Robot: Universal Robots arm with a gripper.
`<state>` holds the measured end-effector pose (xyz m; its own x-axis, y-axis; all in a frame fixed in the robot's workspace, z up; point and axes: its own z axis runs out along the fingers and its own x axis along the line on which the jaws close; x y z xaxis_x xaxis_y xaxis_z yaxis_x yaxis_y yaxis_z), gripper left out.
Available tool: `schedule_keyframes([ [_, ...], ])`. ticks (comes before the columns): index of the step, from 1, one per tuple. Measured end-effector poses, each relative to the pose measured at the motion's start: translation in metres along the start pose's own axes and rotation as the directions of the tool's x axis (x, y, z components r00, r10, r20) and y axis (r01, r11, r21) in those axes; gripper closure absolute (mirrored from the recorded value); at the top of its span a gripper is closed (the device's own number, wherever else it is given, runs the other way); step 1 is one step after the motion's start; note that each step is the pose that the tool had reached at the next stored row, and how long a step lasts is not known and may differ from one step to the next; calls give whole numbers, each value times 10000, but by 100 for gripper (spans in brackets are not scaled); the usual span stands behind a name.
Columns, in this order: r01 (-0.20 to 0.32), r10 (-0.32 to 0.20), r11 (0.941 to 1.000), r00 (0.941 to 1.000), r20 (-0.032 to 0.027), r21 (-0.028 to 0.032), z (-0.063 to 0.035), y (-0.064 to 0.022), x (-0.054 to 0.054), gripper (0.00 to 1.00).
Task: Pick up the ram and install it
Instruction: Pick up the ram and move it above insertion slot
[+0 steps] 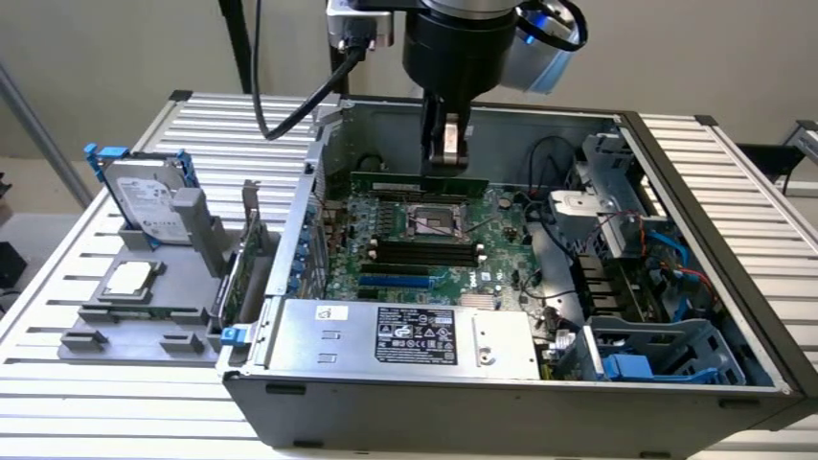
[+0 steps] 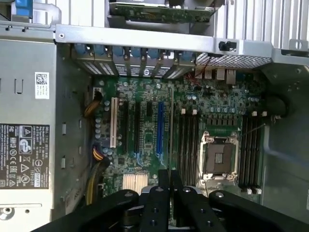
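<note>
My claw [image 1: 447,161] hangs above the open grey sheet-metal computer case [image 1: 715,192]. Its two dark fingers are pressed close together, pinching the ram [image 1: 397,179], a long, thin green circuit-board stick, by its upper edge. The stick lies level beneath my fingertips with its flat face towards the exterior view. It is raised above the green motherboard [image 1: 383,230] and is not seated in any slot.

From my wrist I see my black, bolt-studded fingers [image 2: 157,203] and the ram [image 2: 171,125] edge-on, as a pale narrow line. That line runs between a long glossy blue plastic slot [image 2: 159,125] and a bank of ribbed black memory slots [image 2: 187,140]. Past those slots sits the square processor socket [image 2: 219,157] with its bright metal frame, and a second bank of black slots lies on its other side.

Along the near side of the case lies a boxy silver power supply [image 1: 409,335], smooth and matt, carrying a black printed label.

Outside the case, on the exterior view's left, a moulded grey plastic holder [image 1: 90,331] rests on the ribbed aluminium table [image 1: 77,383]. In the holder stand a flat metal hard drive [image 1: 141,201] with blue clips, leaning upright, and a small square silver processor chip [image 1: 132,280], lying flat. A larger green card [image 1: 249,259] with a metal bracket stands on edge just beside the case wall.
</note>
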<state>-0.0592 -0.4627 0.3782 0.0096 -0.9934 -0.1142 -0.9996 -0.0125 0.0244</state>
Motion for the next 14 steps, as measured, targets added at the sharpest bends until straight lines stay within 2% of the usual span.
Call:
schedule_keyframes([
  [9, 1, -1, 10000, 10000, -18, -1, 128, -172, -350, 87],
  [14, -2, 2, 10000, 10000, -30, 0, 145, -195, -386, 87],
])
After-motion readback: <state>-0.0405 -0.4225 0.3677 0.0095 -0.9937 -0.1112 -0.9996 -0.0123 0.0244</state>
